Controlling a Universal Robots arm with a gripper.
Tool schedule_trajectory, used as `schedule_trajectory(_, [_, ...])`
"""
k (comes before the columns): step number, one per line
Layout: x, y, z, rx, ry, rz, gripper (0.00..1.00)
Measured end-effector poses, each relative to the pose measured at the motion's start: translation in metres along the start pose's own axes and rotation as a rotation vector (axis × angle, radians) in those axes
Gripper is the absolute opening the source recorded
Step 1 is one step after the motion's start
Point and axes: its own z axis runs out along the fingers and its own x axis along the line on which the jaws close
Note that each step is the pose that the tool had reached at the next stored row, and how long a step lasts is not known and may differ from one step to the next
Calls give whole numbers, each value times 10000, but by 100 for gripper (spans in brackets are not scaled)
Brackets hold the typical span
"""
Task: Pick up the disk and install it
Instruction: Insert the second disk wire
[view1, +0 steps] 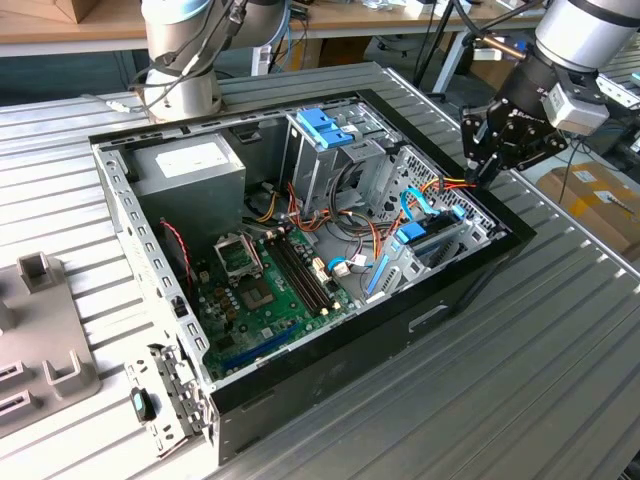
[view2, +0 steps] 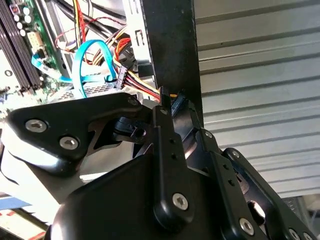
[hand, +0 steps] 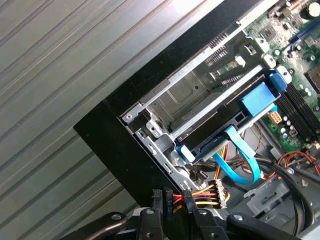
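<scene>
The disk (hand: 225, 127) sits edge-on in the lower bay (hand: 190, 95) at a corner of the open computer case (view1: 330, 365), light-blue rails along its sides and a flat blue cable (hand: 245, 160) looping from its end. The claw (hand: 172, 200) hangs just over the case's black wall beside that bay. In both wrist views it stands part open around the end of a power plug's red, yellow and black wires (hand: 212, 192). The risks, as I judge them: the plug could meet the disk's socket crooked and jam, the short wires could drag it out of the fingers, or the claw could catch the blue cable or knock the case wall.
</scene>
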Motion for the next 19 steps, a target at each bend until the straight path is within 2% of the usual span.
schedule_trajectory(1, [1,-1,0,0,-5,-85,29])
schedule_trajectory(15, [12,-9,0,-1,-6,-90,28])
schedule_trajectory(16, [12,-9,1,0,-6,-89,21])
schedule_trajectory(19, [14,-10,1,0,-6,-90,21])
